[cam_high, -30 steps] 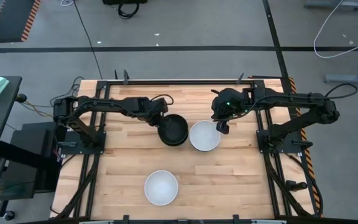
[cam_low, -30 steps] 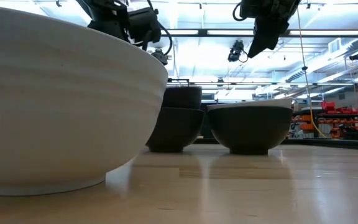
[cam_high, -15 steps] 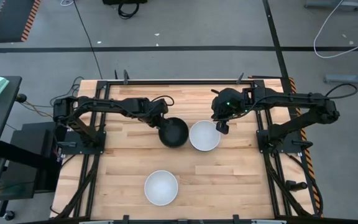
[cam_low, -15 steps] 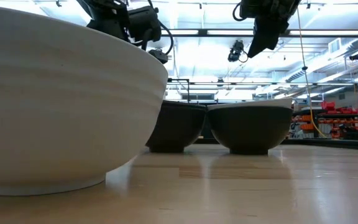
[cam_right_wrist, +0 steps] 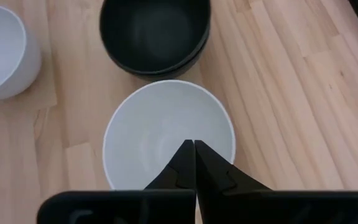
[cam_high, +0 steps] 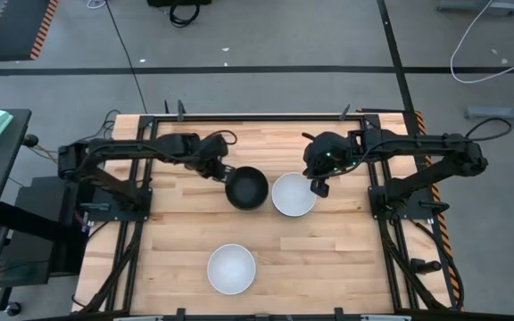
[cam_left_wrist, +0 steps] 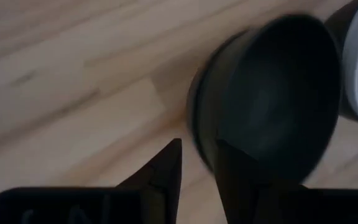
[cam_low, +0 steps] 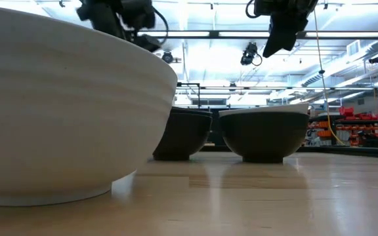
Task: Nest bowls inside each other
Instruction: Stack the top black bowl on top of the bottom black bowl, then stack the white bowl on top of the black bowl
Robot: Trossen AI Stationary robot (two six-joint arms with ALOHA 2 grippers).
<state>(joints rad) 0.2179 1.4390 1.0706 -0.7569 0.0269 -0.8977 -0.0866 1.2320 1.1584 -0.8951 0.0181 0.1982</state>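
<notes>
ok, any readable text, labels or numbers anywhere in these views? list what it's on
None readable.
Bowls: the black stack and both white bowls are plain, unmarked.
Left gripper: faint marks on its base, too blurred to read.
Background shelving in the low view: too small to read.

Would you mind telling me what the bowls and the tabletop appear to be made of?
The black bowl stack looks matte, ceramic or hard plastic; it shows no glare. The white bowl by the right arm and the nearer white bowl look smooth, with faint horizontal ridges on the nearer one's wall in the low view, which suggests ceramic. The table is pale wood planks with visible grain and seams.
</notes>
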